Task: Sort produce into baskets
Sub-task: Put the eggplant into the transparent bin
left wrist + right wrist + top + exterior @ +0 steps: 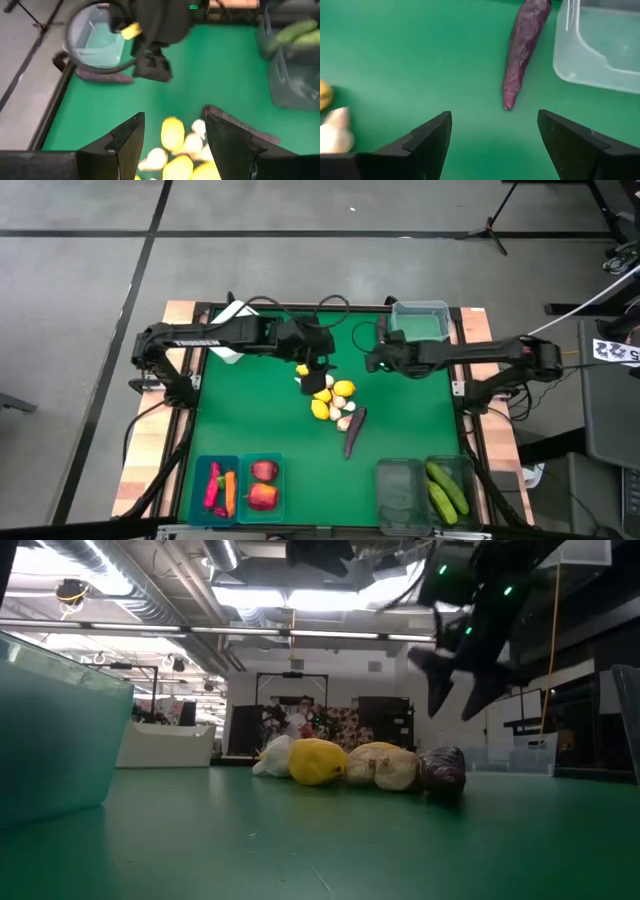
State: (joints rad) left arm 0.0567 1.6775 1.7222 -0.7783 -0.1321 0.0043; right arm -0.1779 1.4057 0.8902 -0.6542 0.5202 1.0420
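Observation:
A pile of yellow lemons point(343, 389) and white garlic bulbs point(343, 420) lies mid-table, with a dark purple eggplant point(355, 432) lying beside it. My left gripper point(322, 380) hangs open above the pile; in its wrist view the fingers point(175, 120) frame a lemon point(172, 132) without touching it. My right gripper point(372, 363) is open and empty just right of the pile, above the mat point(495, 117). A second eggplant point(520, 50) lies on the mat beside the clear tub point(600, 50).
Two teal bins point(218, 485) at the near left hold peppers, a carrot and apples. Two dark-tinted bins point(400, 490) stand near right, one with cucumbers point(445, 488). The clear tub point(420, 320) stands far right, a white box point(230, 345) far left.

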